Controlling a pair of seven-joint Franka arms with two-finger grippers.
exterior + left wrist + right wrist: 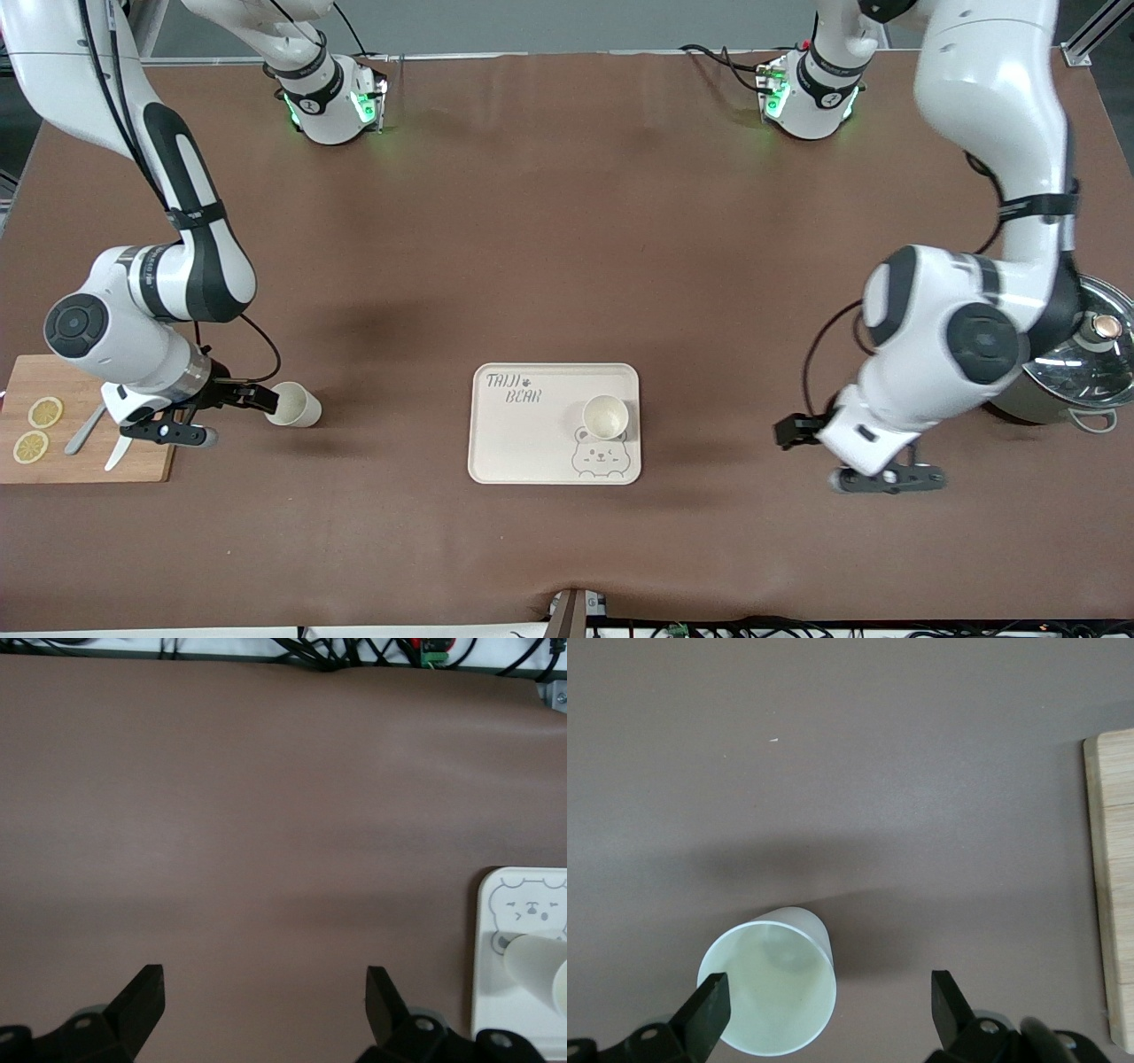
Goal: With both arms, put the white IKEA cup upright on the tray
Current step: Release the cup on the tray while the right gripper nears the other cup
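A white cup (605, 416) stands upright, mouth up, on the cream "TAIJI BEAR" tray (514, 443), just above the bear drawing. A second white cup (294, 405) sits on the brown table toward the right arm's end. It stands upright, mouth up. My right gripper (239, 419) is open beside it. In the right wrist view (831, 1001) one finger (709, 1010) overlaps the rim of this cup (771, 988). My left gripper (842, 456) is open and empty over bare table beside the tray. The left wrist view (266, 1001) shows the tray's edge (496, 992) and its cup (539, 964).
A bamboo cutting board (133, 461) with lemon slices and a knife lies at the right arm's end, also in the right wrist view (1112, 886). A steel pot with a glass lid (1085, 363) stands at the left arm's end. Cables run along the table's near edge (354, 651).
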